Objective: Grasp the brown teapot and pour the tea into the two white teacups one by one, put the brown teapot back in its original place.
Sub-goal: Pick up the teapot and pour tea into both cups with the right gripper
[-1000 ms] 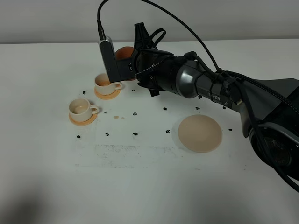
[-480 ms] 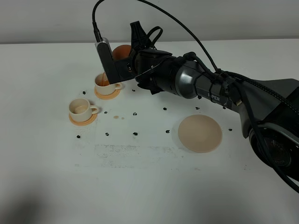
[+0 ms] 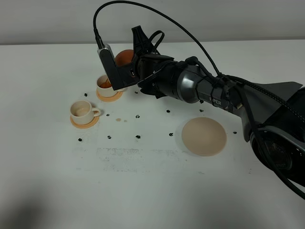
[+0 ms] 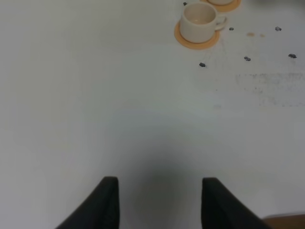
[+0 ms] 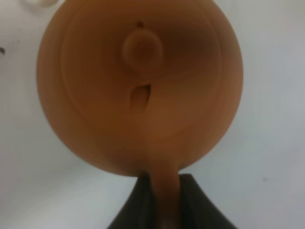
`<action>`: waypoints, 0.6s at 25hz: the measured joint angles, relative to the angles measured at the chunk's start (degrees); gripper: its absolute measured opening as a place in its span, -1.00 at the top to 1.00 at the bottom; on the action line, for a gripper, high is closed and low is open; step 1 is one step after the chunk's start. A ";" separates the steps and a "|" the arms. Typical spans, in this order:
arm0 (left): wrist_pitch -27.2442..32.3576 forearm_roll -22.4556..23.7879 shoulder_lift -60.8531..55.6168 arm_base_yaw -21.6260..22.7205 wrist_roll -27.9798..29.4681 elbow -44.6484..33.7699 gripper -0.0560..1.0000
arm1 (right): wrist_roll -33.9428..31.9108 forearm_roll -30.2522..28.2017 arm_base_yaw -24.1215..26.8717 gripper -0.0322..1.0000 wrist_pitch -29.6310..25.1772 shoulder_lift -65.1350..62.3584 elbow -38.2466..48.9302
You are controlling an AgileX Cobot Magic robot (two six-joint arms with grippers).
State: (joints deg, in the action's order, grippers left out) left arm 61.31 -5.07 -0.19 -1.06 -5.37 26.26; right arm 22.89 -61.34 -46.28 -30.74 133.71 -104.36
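Firmly closed on the loop handle of the teapot (image 5: 138,90), the right gripper (image 5: 162,191) has its two dark fingers pressed against either side of the handle, as the right wrist view shows, where the round lid and its small knob face the camera. Seen from the high camera, the right gripper (image 3: 139,47) reaches across to the left half of the table (image 3: 152,191) and holds the teapot (image 3: 123,56) off the surface, just above and behind the farther cup (image 3: 106,86). The wrist camera mount partly hides that cup and the spout, so whether the spout touches the rim cannot be told. Brownish liquid shows inside this cup, which stands on a small orange coaster (image 3: 108,97). The nearer cup (image 3: 82,110) stands on its own orange coaster (image 3: 85,122), a little apart from the first and towards the front. A few small brown drops (image 3: 119,119) and scattered dark specks lie on the table beside the cups. The large pale round coaster (image 3: 204,137) lies bare under the right arm, well apart from the teapot. The left gripper (image 4: 160,180) hangs over bare table with its fingers apart and nothing between them, and its view takes in the nearer cup (image 4: 199,23) on its orange coaster (image 4: 198,44)
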 joint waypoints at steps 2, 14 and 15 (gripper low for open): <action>0.00 0.00 0.00 0.00 0.00 0.00 0.09 | 0.24 -0.19 0.00 0.72 0.00 0.00 0.00; 0.00 0.00 0.00 0.00 0.02 0.00 0.09 | 0.49 -2.75 -0.31 0.72 0.00 0.00 0.00; 0.00 0.00 0.00 0.00 0.02 0.00 0.09 | 0.57 -2.93 -0.38 0.72 0.00 0.00 0.00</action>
State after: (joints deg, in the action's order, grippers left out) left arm 61.31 -5.07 -0.19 -1.06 -5.35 26.26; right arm 23.45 -64.27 -46.67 -30.74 133.71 -104.36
